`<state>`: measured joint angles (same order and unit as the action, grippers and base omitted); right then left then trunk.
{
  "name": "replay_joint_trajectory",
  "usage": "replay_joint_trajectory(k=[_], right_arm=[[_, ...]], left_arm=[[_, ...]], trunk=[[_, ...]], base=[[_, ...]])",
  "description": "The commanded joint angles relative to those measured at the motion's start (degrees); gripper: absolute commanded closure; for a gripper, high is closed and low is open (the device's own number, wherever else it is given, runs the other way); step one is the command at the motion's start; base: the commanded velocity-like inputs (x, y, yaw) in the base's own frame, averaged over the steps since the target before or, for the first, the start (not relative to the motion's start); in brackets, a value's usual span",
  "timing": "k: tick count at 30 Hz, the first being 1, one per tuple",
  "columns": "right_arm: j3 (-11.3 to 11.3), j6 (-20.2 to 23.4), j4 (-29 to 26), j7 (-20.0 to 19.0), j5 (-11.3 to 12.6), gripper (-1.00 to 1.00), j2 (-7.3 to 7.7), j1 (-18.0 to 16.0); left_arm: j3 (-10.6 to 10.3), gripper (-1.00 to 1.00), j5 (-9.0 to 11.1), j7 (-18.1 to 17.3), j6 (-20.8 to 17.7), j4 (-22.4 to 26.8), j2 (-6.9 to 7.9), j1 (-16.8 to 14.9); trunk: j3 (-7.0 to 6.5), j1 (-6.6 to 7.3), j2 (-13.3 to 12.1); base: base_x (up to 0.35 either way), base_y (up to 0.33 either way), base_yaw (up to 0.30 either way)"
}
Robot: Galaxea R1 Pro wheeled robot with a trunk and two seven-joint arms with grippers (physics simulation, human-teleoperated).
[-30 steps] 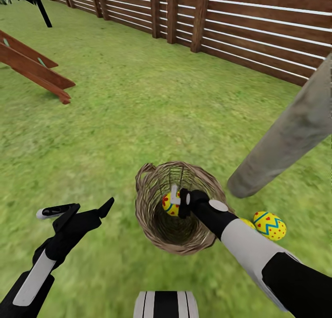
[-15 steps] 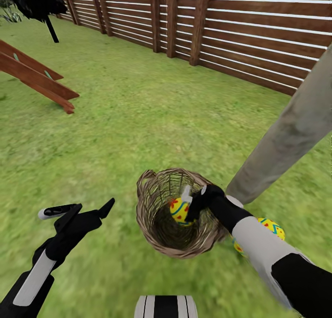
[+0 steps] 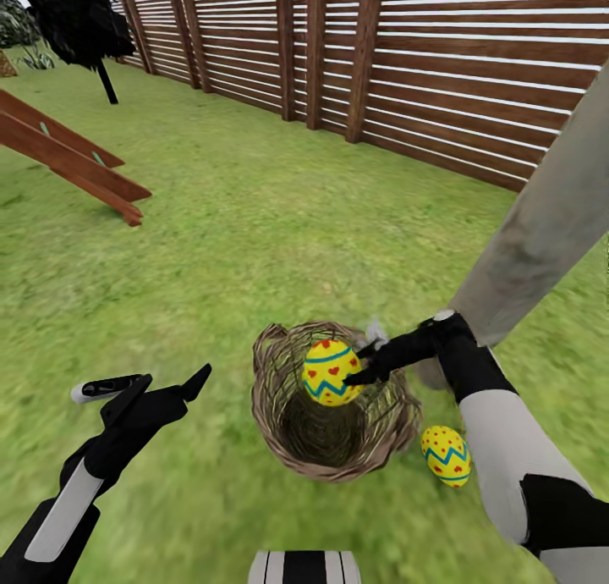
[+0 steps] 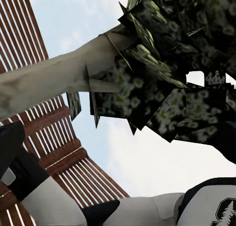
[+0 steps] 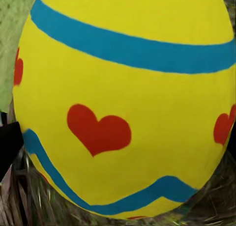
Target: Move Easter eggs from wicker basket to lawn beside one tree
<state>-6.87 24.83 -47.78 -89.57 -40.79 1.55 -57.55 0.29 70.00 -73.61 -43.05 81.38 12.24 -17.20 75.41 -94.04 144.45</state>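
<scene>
The wicker basket (image 3: 275, 402) stands on the lawn (image 3: 254, 228), just left of the pale grey tree trunk (image 3: 541, 228). My right gripper (image 3: 362, 360) is shut on a yellow Easter egg (image 3: 330, 371) with blue bands and red hearts, held above the basket's open mouth. That egg (image 5: 123, 103) looms close in the right wrist view. A second egg (image 3: 446, 455) lies on the grass to the right of the basket, near the trunk's foot. My left gripper (image 3: 139, 382) hangs open and empty to the basket's left. The basket's bottom looks dark.
A brown slat fence (image 3: 440, 68) runs along the back. Wooden play-structure beams (image 3: 76, 165) lie at the left, with a thin-stemmed dark tree (image 3: 80, 21) beyond. The left wrist view looks up at the tree's trunk (image 4: 54, 78) and leaf clusters (image 4: 182, 88).
My right gripper has lifted the egg from deep inside the basket to above its rim. The head camera has tilted up, so more fence shows.
</scene>
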Motion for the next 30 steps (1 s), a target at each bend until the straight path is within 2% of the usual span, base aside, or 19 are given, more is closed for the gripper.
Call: replay_joint_trajectory(k=[1, 2, 4, 6, 7, 9, 10, 12, 16, 18, 19, 21, 25, 30], right_arm=[[-6.00, 0.58, -0.05, -0.43, 3.51, 1.00, 0.02, -0.02], [-6.63, 0.57, 0.00, -0.43, 5.43, 1.00, 0.23, 0.06], [-7.15, 0.62, 0.05, -0.43, 10.58, 1.00, 1.63, 1.06], [-7.26, 1.79, 0.06, -0.43, 17.61, 1.00, 4.19, 2.55], [-7.27, 4.13, 0.06, -0.43, 21.94, 1.00, 6.07, 3.03], [-7.24, 6.23, 0.11, -0.43, 27.01, 1.00, 8.41, 3.37], [-7.22, 6.60, 0.28, -0.43, 28.20, 1.00, 8.91, 3.43], [-7.25, 6.90, 0.39, -0.43, 29.32, 1.00, 9.34, 3.87], [-7.27, 7.03, 0.35, -0.43, 29.69, 1.00, 9.25, 4.54], [-7.28, 7.01, 0.50, -0.43, 29.71, 1.00, 9.10, 5.36], [-7.27, 6.90, 0.83, -0.43, 29.69, 1.00, 8.99, 5.52], [-7.21, 6.83, 1.04, -0.43, 29.63, 1.00, 8.92, 5.86], [-7.20, 6.74, 1.08, -0.43, 29.63, 1.00, 8.91, 6.32], [-7.05, 6.70, 1.05, -0.43, 29.05, 1.00, 8.88, 6.48]], left_arm=[[-0.03, -1.00, 0.22, -0.04, -0.54, 0.00, 0.00, -0.02], [-0.03, -1.00, 0.22, -0.04, -0.54, 0.00, -0.01, -0.02], [-0.03, -1.00, 0.22, -0.04, -0.52, 0.00, -0.02, -0.02], [-0.03, -1.00, 0.22, -0.01, -0.47, -0.01, 0.00, -0.02], [-0.03, -1.00, 0.22, 0.02, -0.41, -0.03, -0.01, -0.02], [-0.03, -1.00, 0.19, 0.13, -0.38, -0.03, 0.02, -0.02], [-0.03, -1.00, 0.17, 0.22, -0.37, -0.02, 0.04, -0.02], [-0.03, -1.00, 0.17, 0.30, -0.35, 0.00, 0.02, -0.08], [0.08, -1.00, 0.20, 0.34, -0.21, -0.08, 0.15, -0.11], [0.63, -1.00, 0.52, -0.14, 0.12, -0.19, 0.34, -0.07], [3.15, -1.00, 0.75, -0.87, 0.27, -0.49, 0.37, -0.04], [5.89, -1.00, 0.61, -3.53, 0.37, -1.12, 0.14, 0.10], [6.75, -1.00, 0.48, -6.08, 0.97, -6.35, -0.39, 0.23], [6.52, -1.00, 0.31, -6.28, 7.56, -7.29, -0.65, 0.23]], trunk=[[-0.18, 0.03, 0.00], [-0.41, 0.06, -0.01], [-0.85, 0.11, -0.04], [-1.29, 0.16, -0.07], [-1.51, 0.19, -0.08], [-1.96, 0.24, -0.11], [-2.18, 0.26, -0.12], [-2.62, 0.31, -0.15], [-3.51, 0.42, -0.20], [-3.51, 0.42, -0.20], [-3.51, 0.42, -0.20], [-3.51, 0.42, -0.20], [-3.51, 0.42, -0.20], [-3.51, 0.42, -0.20]], base=[[0.000, 0.000, 0.000], [0.000, 0.000, 0.000], [0.000, 0.000, 0.000], [-0.131, 0.000, 0.000], [-0.278, 0.000, 0.000], [-0.314, 0.000, 0.000], [-0.329, 0.000, 0.000], [-0.334, 0.000, 0.000], [-0.336, 0.000, 0.000], [-0.127, 0.000, 0.000], [-0.024, 0.000, 0.000], [-0.009, 0.000, 0.000], [-0.001, 0.000, 0.000], [0.000, -0.078, -0.002]])
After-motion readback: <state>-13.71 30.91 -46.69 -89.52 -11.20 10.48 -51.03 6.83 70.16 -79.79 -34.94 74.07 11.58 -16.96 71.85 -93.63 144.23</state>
